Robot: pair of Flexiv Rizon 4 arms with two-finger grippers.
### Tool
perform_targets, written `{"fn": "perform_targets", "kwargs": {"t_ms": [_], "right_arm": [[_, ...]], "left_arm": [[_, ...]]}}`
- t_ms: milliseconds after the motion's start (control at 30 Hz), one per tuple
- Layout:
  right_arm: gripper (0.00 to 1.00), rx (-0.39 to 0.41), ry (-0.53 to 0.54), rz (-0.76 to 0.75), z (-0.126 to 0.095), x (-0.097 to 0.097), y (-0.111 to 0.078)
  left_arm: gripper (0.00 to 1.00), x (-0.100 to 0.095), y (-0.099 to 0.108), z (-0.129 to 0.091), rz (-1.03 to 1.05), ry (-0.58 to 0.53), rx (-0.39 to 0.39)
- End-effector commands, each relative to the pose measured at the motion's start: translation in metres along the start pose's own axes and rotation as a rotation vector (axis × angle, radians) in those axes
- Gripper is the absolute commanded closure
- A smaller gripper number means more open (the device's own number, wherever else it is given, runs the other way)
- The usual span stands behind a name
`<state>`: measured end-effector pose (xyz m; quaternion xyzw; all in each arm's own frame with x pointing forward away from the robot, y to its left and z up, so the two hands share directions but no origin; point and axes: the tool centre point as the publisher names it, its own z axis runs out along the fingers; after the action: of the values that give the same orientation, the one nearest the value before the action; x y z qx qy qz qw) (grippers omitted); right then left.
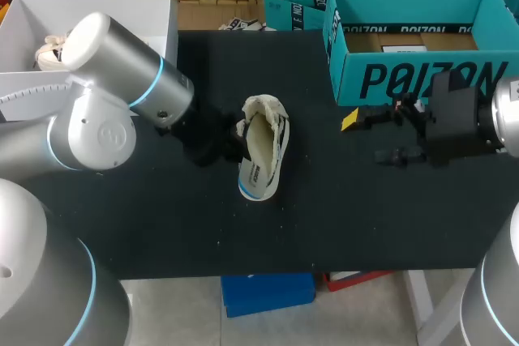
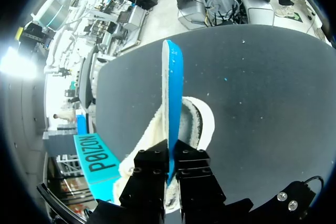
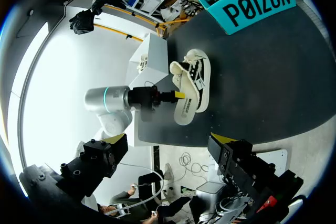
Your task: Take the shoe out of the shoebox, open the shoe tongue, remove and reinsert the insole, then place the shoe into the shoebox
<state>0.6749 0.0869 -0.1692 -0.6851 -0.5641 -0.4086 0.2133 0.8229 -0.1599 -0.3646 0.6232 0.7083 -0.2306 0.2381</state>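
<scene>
In the head view the shoe (image 1: 265, 111), cream with a pale lining, stands upright on its sole near the middle of the black table (image 1: 365, 216). Its insole (image 1: 259, 155), cream on top with a blue edge, juts out of the opening. The left gripper (image 1: 235, 135) sits against the shoe's side, mostly in shadow. The right gripper (image 1: 369, 137) hangs well apart from the shoe, in front of the teal shoebox (image 1: 422, 79), its fingers spread with nothing between them. The shoebox holds only a brown base and a white sheet. A white box (image 1: 154, 6) at the far left corner holds another cream shoe (image 1: 49, 50). In the left wrist view the insole shows edge-on as a thin blue blade, clamped from both sides between the two black fingers (image 2: 152, 174). The shoe's fleecy collar lies just ahead of and under them. In the right wrist view the shoe shows black side stripes, and the printed insole sticks out toward the left arm's yellow tip, which touches it. The view's own yellow-tipped fingers stand wide apart, far from the shoe.
</scene>
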Motion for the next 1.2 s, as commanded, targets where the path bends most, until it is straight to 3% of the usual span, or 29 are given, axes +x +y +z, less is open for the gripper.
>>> {"fn": "perform_targets", "kwargs": {"t_ms": [33, 400, 733, 1200], "right_arm": [[0.0, 0.0, 0.0, 0.0, 0.001, 0.0, 0.0], [0.0, 0.0, 0.0, 0.0, 0.001, 0.0, 0.0], [0.0, 0.0, 0.0, 0.0, 0.001, 0.0, 0.0], [0.0, 0.0, 0.0, 0.0, 0.001, 0.0, 0.0]], "left_arm": [[1.0, 0.0, -0.004, 0.0, 0.0, -0.013, 0.003], [1.0, -0.004, -0.024, -0.008, -0.022, -0.084, 0.103], [1.0, -0.008, -0.037, -0.016, -0.018, -0.103, 0.119], [1.0, -0.008, -0.015, -0.005, -0.037, -0.117, 0.112]]}}
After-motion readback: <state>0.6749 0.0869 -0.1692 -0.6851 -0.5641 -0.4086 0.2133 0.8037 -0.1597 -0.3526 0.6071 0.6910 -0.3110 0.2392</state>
